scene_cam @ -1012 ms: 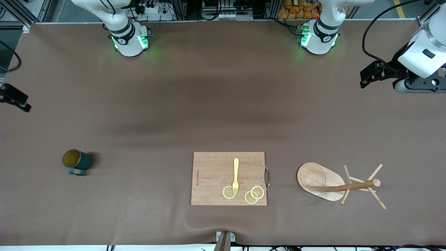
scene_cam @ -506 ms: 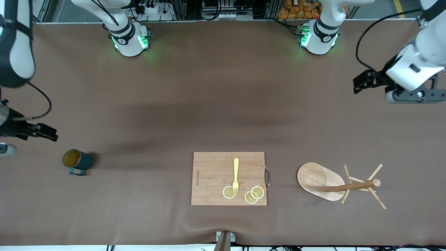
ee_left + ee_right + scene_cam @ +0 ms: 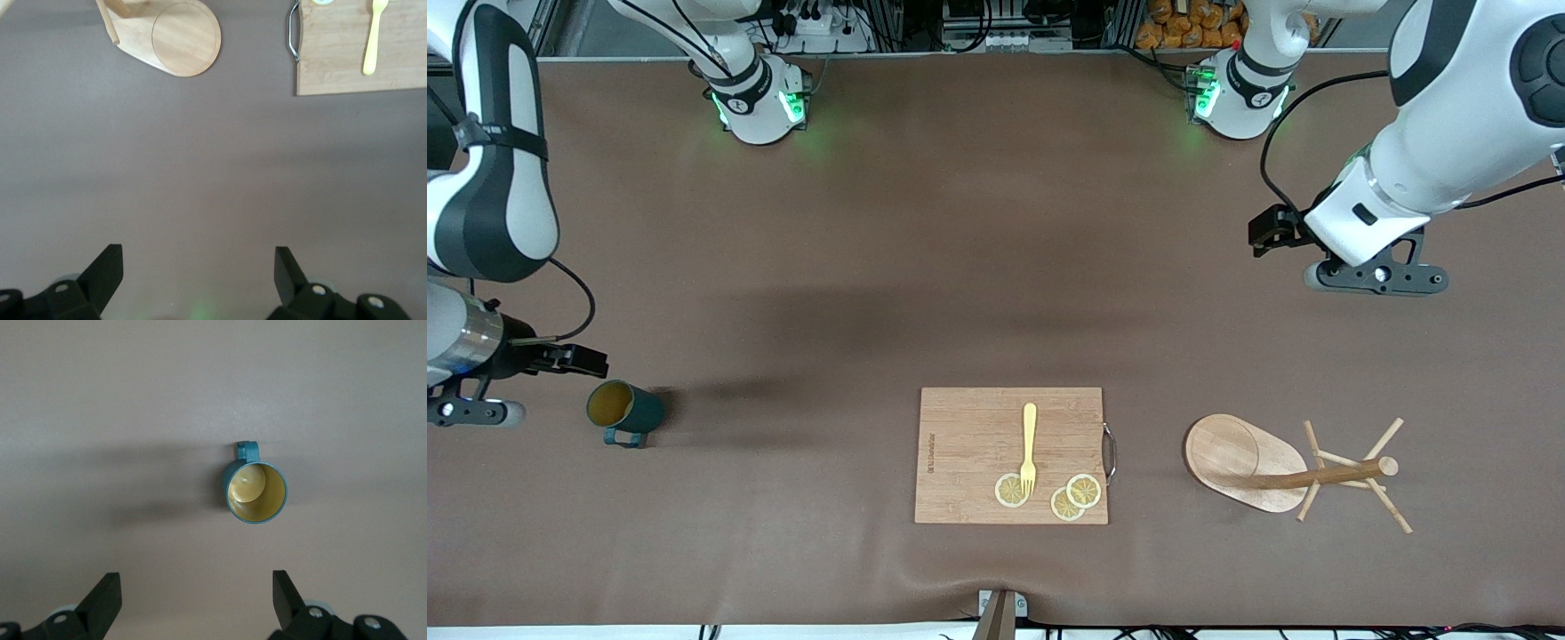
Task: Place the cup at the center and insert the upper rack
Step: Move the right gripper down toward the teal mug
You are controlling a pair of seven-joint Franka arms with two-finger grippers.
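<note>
The cup (image 3: pixel 624 413) is a dark teal mug with a yellowish inside, upright toward the right arm's end of the table. In the right wrist view the cup (image 3: pixel 256 492) shows a little ahead of my open right gripper (image 3: pixel 197 587), which holds nothing. That gripper (image 3: pixel 471 411) hovers beside the cup at the table's edge. The upper rack (image 3: pixel 1249 462), a light wooden mug tree, stands upright toward the left arm's end. My left gripper (image 3: pixel 1374 276) hangs open and empty above bare table, farther from the front camera than the rack. Its own view of the left gripper (image 3: pixel 199 260) catches the rack's base (image 3: pixel 183 40).
A wooden cutting board (image 3: pixel 969 444) lies between cup and rack, near the front camera. On it rest a yellow fork (image 3: pixel 1029 444) and three lemon slices (image 3: pixel 1083 490). The board (image 3: pixel 340 60) and its metal handle (image 3: pixel 292 33) also appear in the left wrist view.
Both arms have swung in over the table. The right gripper has come down beside the cup. The left gripper has moved inward toward the rack. Both stayed open.
</note>
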